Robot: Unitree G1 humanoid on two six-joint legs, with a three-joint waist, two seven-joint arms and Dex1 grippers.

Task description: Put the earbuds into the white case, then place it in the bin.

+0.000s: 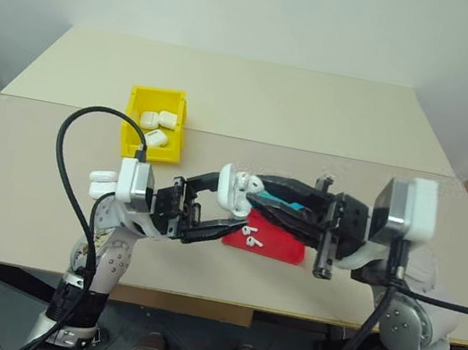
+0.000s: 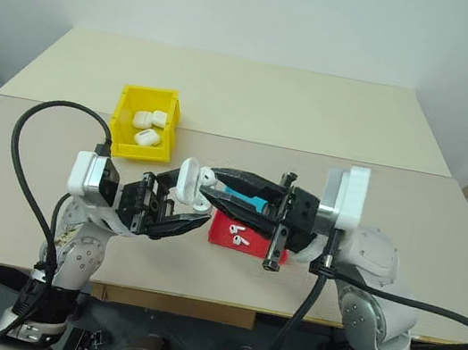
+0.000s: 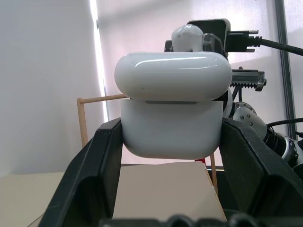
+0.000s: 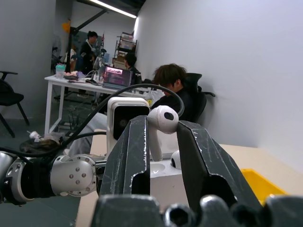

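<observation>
Fingers, left: two black fingers (image 3: 239,156) clamped on the body of the small glossy white rounded earbud case (image 3: 171,127), lid hinged open; left gripper (image 1: 211,200) holds it up in the air above the table.
Fingers, right: right gripper (image 4: 158,142) pinches a tiny white plastic earbud with a short stem (image 4: 163,119) between its black fingers, bulb up, stem down.
Earbud vs case: held earbud sits just above the open case; one bud looks already seated in a well, can't confirm from the right wrist view.
Step in hand: judged as inserting the held earbud into the free well of the case.
How to do it well: line the stem up with the empty well before lowering; come straight down along the well; keep the left grip firm so the case doesn't tilt; let go only once the bud is seated, then shut the lid.
Risk: stem catching the well edge, bud dropping to the table.
Pose, left arm: forearm reaches in from the left, gripper pointing towards the right and slightly up.
Pose, right arm: comes in from the right, gripper pointing left towards the case, slightly raised.
Below the grippers: shallow red tray (image 1: 280,247) on the beige table (image 1: 318,108), two more loose earbuds on it.
Far: small bright yellow rectangular plastic bin (image 1: 138,99), far left of the table, well apart from the held case, several white cases already inside.
</observation>
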